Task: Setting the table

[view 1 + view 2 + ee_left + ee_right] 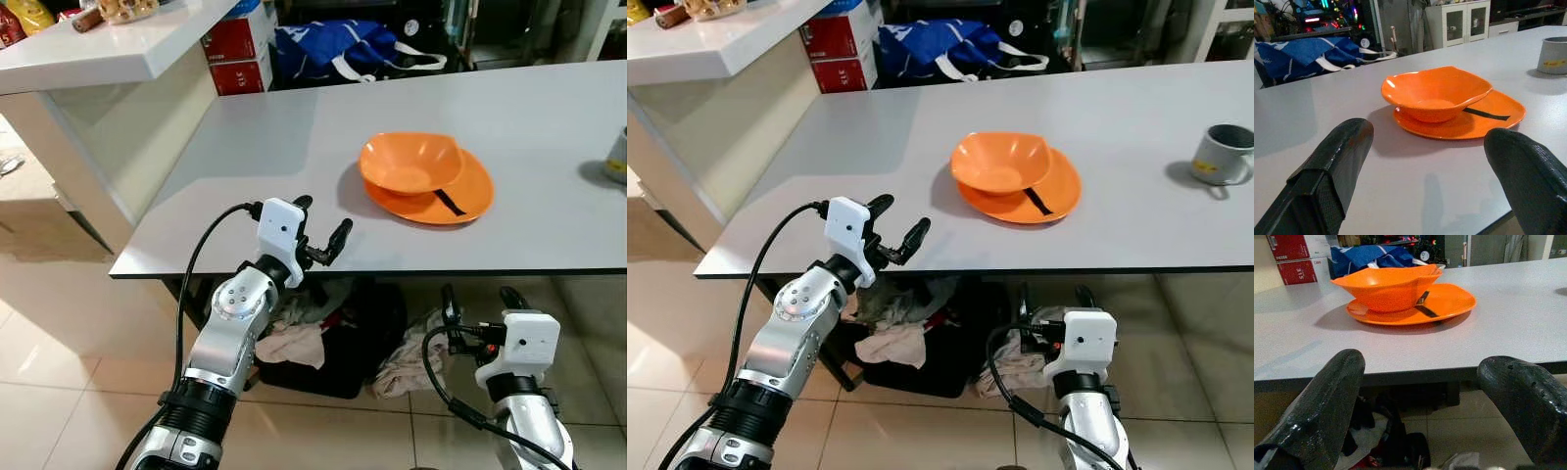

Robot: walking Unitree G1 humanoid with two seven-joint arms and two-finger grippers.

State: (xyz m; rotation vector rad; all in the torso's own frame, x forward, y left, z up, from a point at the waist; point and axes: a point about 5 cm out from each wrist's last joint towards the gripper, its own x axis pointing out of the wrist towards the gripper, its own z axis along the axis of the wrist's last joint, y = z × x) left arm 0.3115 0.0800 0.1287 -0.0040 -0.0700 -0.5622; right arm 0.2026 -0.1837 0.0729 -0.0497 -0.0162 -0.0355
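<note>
An orange bowl [409, 162] sits on an orange plate [460, 199] near the middle of the grey table [255, 157]; a black strip lies on the plate beside the bowl. My left gripper [321, 227] hovers open just above the table's front edge, left of the plate, with nothing between its fingers. My right gripper [480, 301] is open short of the table's front edge, slightly higher than the tabletop. A grey mug [1221, 154] stands on the table to the right of the plate. The bowl [1435, 93] and plate [1449, 301] lie ahead of both wrist cameras.
A white counter [108, 44] with snacks stands at the back left. Red boxes [238, 49] and a blue bag [333, 44] lie beyond the table. Crumpled clothes [304, 338] and a dark bag sit on the tiled floor under the table.
</note>
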